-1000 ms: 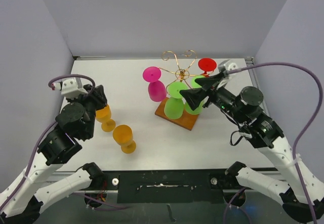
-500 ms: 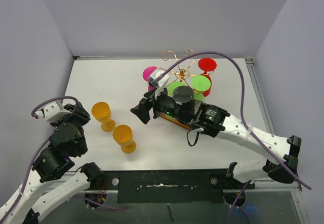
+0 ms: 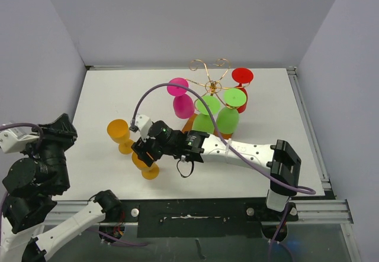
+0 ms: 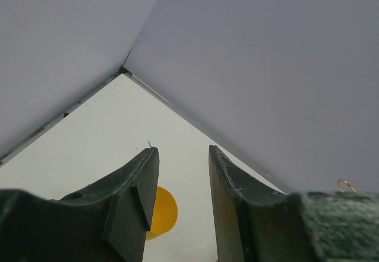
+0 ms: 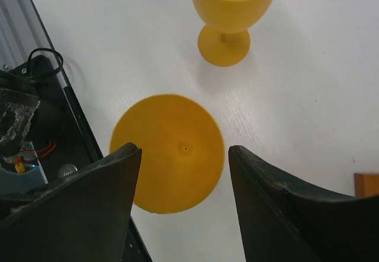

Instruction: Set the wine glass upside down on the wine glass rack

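My right hand [image 5: 183, 151] hangs open over the near glass [image 5: 167, 152], jaws either side of its bowl, gripping nothing; my left hand [image 4: 180, 185] is half open and empty. Closing off-centre could tip it into the far glass [image 5: 234, 7] just beyond; the rack [image 3: 211, 87] stands well back.

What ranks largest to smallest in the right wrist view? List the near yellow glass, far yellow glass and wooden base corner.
1. Near yellow glass, though closeness to the camera inflates it.
2. Far yellow glass, cut off by the frame edge.
3. Wooden base corner, only a sliver showing.
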Available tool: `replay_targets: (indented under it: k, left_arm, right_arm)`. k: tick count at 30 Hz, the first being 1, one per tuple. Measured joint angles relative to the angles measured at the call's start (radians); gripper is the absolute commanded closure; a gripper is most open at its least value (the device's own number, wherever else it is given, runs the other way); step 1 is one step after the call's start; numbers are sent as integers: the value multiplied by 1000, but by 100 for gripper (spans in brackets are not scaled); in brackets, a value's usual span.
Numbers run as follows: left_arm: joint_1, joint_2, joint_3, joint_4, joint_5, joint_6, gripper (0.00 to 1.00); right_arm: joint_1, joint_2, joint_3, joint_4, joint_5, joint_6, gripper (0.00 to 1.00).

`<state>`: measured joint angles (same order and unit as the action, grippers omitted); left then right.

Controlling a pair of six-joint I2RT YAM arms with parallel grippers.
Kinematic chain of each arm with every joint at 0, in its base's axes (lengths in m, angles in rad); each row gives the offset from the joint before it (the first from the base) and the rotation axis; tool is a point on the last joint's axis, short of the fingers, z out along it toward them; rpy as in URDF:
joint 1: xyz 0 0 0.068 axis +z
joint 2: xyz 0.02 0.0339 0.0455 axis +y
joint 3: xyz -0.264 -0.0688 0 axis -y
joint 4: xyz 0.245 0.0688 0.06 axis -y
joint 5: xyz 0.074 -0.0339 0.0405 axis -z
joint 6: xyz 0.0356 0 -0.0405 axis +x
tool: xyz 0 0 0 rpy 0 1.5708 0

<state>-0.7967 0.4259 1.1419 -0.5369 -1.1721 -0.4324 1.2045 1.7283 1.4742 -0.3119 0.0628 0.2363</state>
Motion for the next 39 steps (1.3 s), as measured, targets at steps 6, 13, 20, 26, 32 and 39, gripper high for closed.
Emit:
replay_targets:
  k: [6, 13, 20, 26, 32, 39]
  left_arm:
    - [0, -1, 16, -37, 24, -9, 64]
    - [0, -1, 16, -53, 36, -20, 63]
    - [-1, -1, 16, -59, 50, -29, 63]
    - [-1, 0, 24, -66, 63, -32, 63]
    - [-1, 0, 34, -67, 71, -35, 63]
    - [-1, 0, 34, -69, 77, -46, 63]
  right_arm:
    - [17, 21, 14, -15, -85, -2, 47]
    - [42, 21, 42, -14, -99, -12, 51]
    - [55, 31, 49, -25, -61, -18, 49]
    - [65, 54, 63, -45, -154, -54, 51]
    - [76, 68, 75, -60, -214, -87, 64]
    - [84, 123, 90, -93, -226, -126, 72]
